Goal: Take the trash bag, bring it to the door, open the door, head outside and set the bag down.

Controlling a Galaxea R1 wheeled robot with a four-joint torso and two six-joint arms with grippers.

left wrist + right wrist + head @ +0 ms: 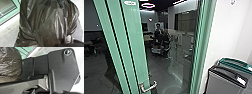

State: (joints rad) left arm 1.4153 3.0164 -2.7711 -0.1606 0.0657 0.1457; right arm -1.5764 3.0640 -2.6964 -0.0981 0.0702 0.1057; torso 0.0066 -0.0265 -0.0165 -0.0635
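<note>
A green-framed glass door (135, 42) stands in front of me in the head view, with a metal lever handle (148, 87) low on one green upright. I cannot tell if it is fully closed. The black trash bag (43, 22) is large and close in the left wrist view, its plastic gathered in folds towards the top. In the right wrist view, part of the same shiny bag (10, 64) is beside the dark plate of my base. How either gripper stands to the bag cannot be made out.
A bin with a grey body (224, 81) and a teal rim (234, 62) stands by the white wall (226, 27) right of the door frame. Behind the glass is a dark room with a person (159, 32) and furniture. Pale floor (10, 33) shows beside the bag.
</note>
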